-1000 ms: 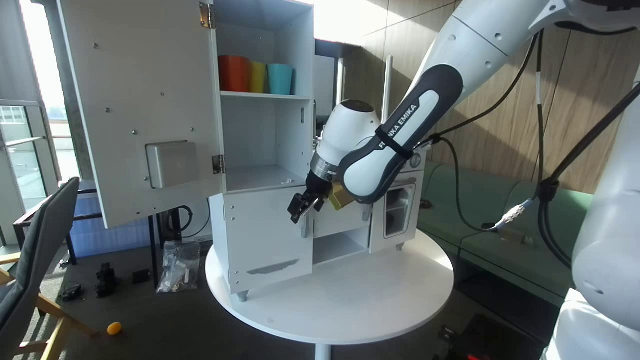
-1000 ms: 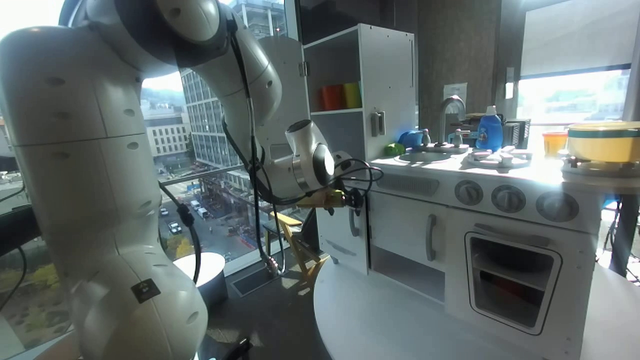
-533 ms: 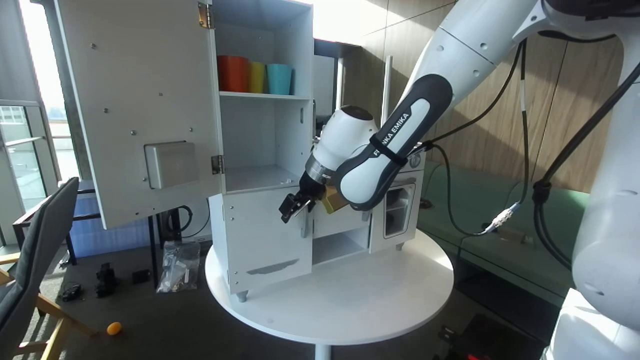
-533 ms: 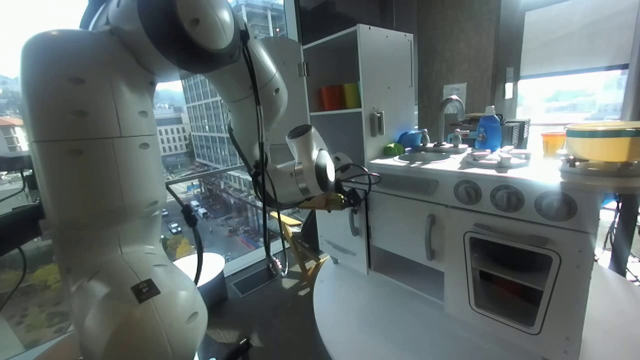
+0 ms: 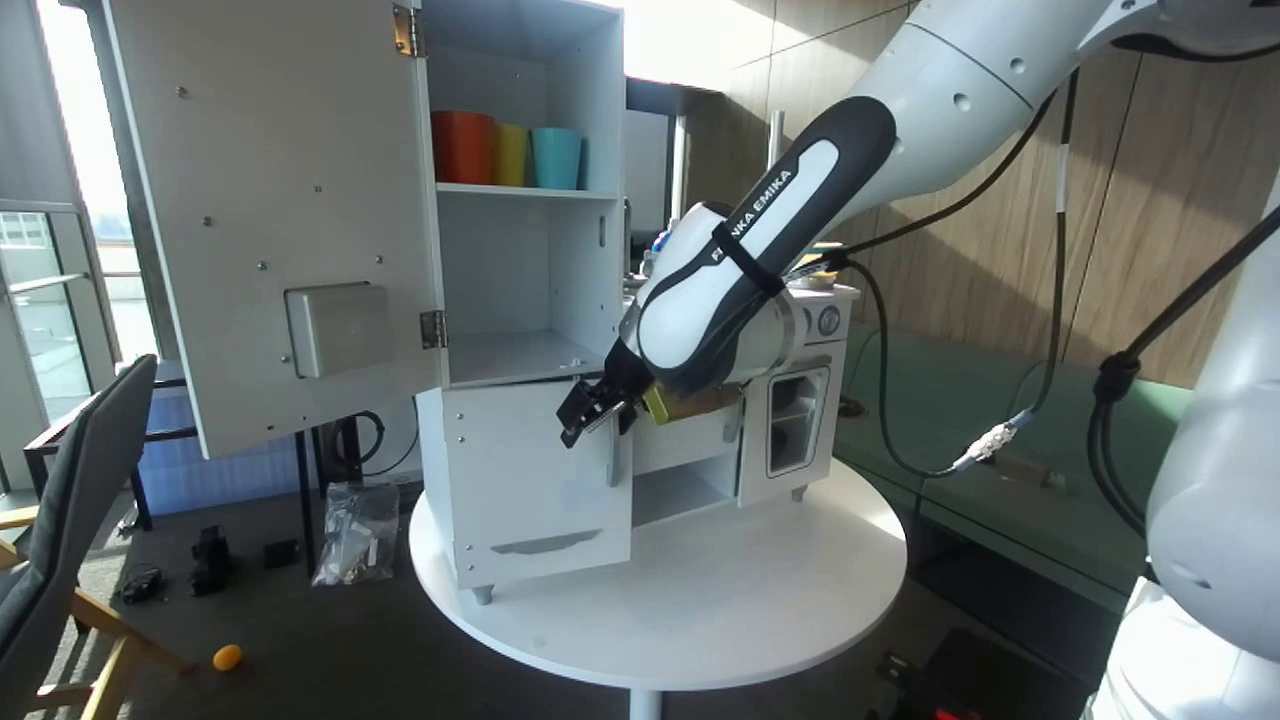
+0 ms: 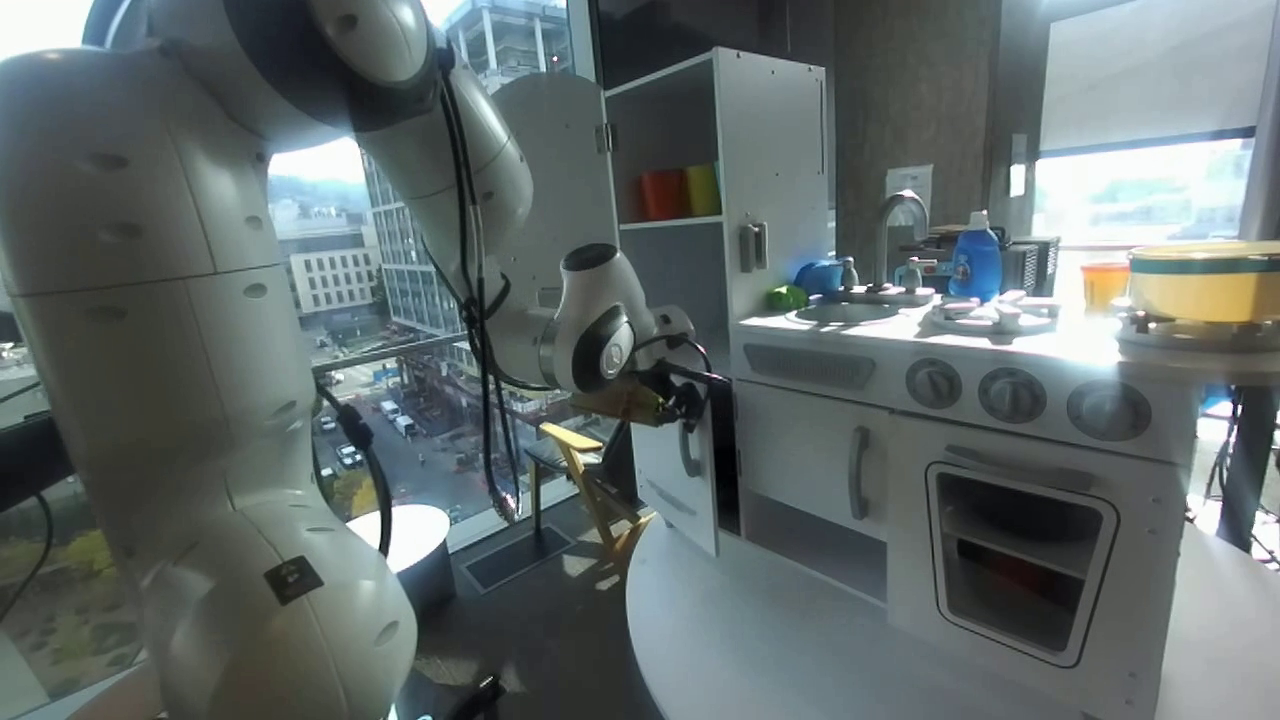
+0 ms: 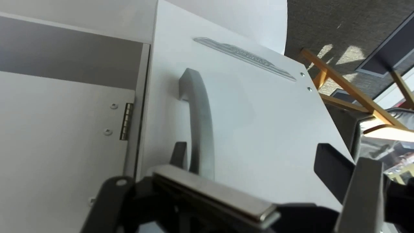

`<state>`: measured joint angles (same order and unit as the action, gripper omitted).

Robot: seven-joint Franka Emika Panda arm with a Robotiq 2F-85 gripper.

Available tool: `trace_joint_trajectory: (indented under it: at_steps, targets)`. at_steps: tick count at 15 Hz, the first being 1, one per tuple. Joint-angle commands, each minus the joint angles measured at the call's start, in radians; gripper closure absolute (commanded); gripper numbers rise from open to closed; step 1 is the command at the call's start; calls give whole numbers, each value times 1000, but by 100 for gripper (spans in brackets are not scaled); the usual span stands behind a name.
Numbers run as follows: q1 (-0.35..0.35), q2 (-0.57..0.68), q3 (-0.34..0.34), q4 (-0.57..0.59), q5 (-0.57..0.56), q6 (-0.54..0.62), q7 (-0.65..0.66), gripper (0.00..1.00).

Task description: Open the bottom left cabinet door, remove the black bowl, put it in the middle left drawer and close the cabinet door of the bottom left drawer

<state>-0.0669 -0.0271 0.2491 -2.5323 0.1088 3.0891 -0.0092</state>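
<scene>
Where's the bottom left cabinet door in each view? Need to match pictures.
In an exterior view: bottom left cabinet door, left of centre, lower half.
In an exterior view: bottom left cabinet door, just right of centre, lower half.
In the wrist view: bottom left cabinet door, filling much of the middle.
Landmark in all three: its grey curved handle.

In an exterior view you can read 1 brand, "F…NKA EMIKA", on the arm in front of the toy kitchen; a black strap hides the letters between. The blue bottle on the toy kitchen appears to carry a label, too small to read.
</scene>
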Motion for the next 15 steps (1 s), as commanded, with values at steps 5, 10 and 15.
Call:
trace_joint_trajectory:
  at_steps: [5, 10, 15]
  targets:
    - [111, -313, -52, -15, 6, -582, -29, 0]
    - [132, -476, -74, 85, -176, -993, -41, 0]
    - [141, -455, -75, 115, -232, -889, -11, 0]
